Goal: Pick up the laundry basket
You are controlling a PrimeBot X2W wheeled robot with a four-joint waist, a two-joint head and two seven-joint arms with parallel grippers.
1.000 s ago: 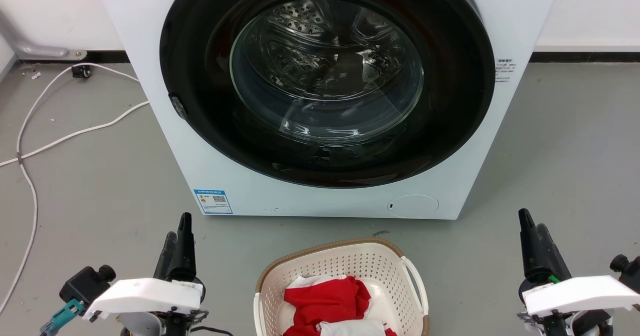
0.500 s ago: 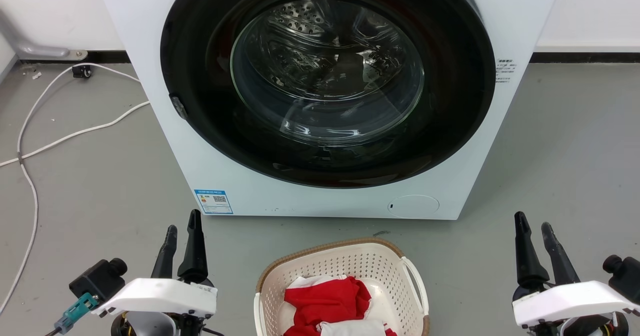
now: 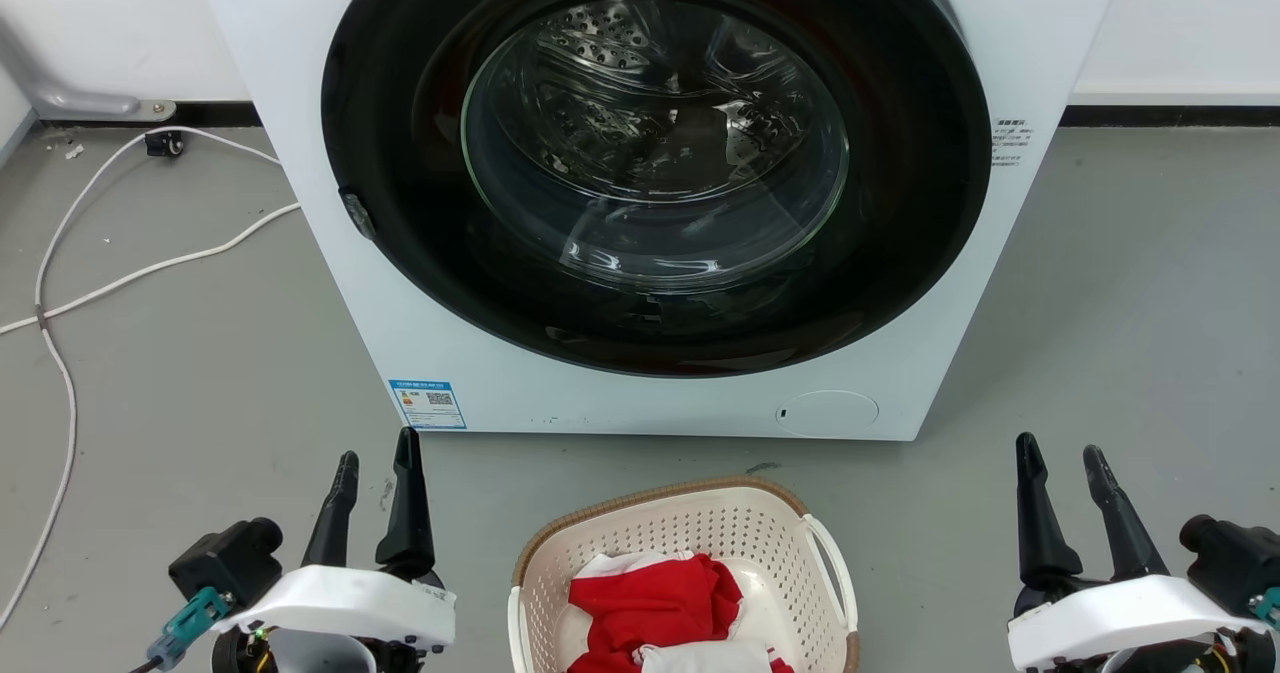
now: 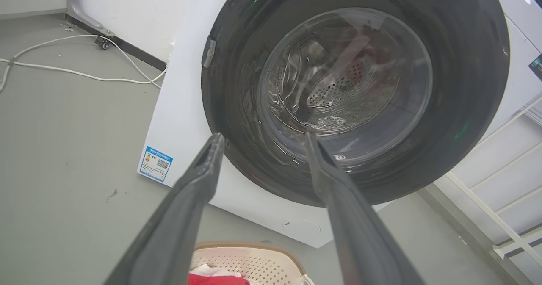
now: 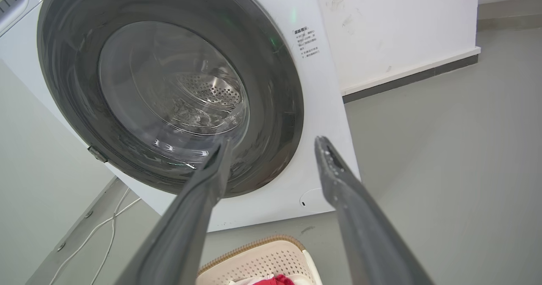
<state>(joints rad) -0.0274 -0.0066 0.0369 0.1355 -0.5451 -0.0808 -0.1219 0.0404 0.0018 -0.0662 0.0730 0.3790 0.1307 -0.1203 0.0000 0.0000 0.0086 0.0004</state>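
Left jaws and right jaws moderately apart, empty, off the laundry basket (image 3: 640, 538)

Our head camera looks forward and down past the left gripper (image 3: 377, 448) and right gripper (image 3: 1058, 446), each wrist camera looks forward and somewhat down along its fingers from low and near, all sharing the washing machine (image 3: 450, 353) ahead and laundry basket (image 3: 680, 528) between them.

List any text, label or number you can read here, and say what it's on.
Nothing is legible word for word.
The blue sticker with a QR code, low left on the washing machine front: print too small.
The block of dark print, upper right on its front: too small.
The laundry basket: no text visible.
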